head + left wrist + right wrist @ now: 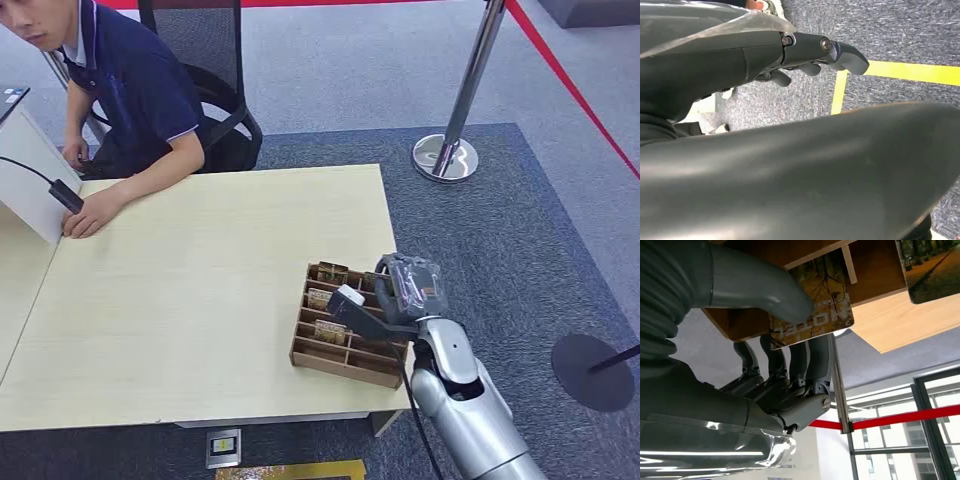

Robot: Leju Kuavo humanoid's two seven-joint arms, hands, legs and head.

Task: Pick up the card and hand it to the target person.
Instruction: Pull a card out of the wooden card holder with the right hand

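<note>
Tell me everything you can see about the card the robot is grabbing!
The card looks thin and stiff, with rounded corners and a picture of yellow autumn trees plus pale lettering. It stands in a slot of the brown wooden box near the table's edge. The right hand pinches it, thumb on the printed face, fingers behind. It still sits partly inside the box.

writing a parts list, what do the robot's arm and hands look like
The right arm is smooth silver metal with rounded joints, with a black cable beside it. The right robot hand has a grey ribbed cover, thick grey thumb, darker fingers and visible screws. The left robot hand is dark grey.
</note>
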